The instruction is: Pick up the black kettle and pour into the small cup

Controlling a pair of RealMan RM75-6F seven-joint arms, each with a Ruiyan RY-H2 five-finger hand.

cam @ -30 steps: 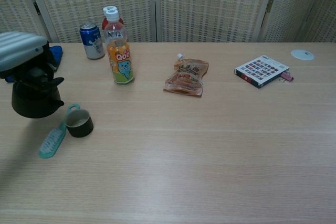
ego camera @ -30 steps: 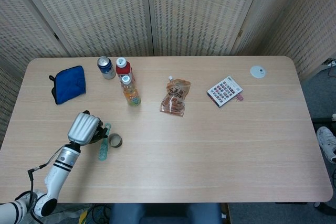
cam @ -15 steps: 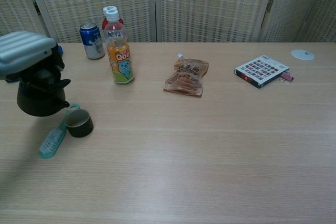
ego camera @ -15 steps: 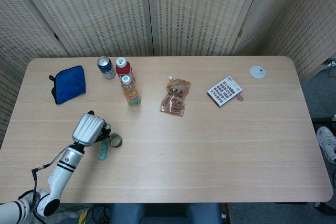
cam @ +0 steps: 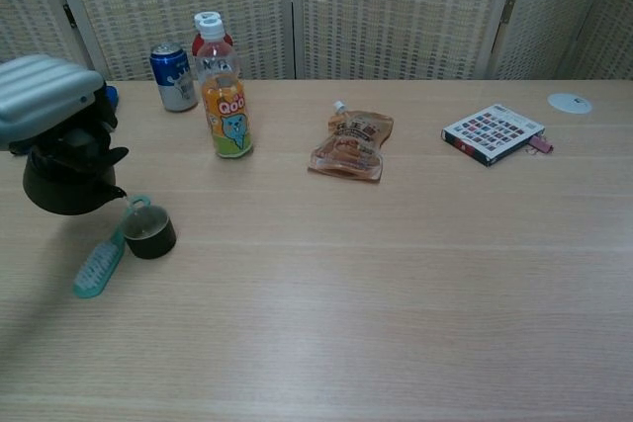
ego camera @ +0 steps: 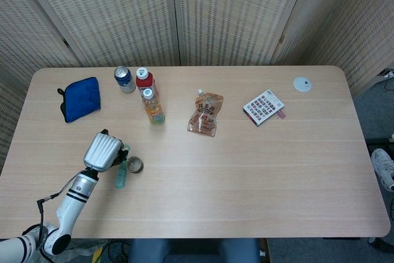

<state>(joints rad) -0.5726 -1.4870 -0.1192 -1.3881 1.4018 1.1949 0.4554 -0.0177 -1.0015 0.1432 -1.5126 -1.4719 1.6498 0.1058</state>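
Wooden table [ego camera: 246,170]: two bottles [cam: 225,111], one can [cam: 174,77], one small cup [cam: 149,232]; left hand [cam: 45,101] grips one black kettle [cam: 67,180].

Orange bottle [cam: 226,109] label — "Qoo", other print too small

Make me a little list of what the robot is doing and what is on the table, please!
holding: left hand grips the black kettle above the table
spout: just left of the small cup
beside cup: green brush
drinks: orange bottle, white-capped red bottle behind it, blue can
middle: snack pouch
right side: colourful booklet, white disc
far left: blue cloth
right hand: not seen
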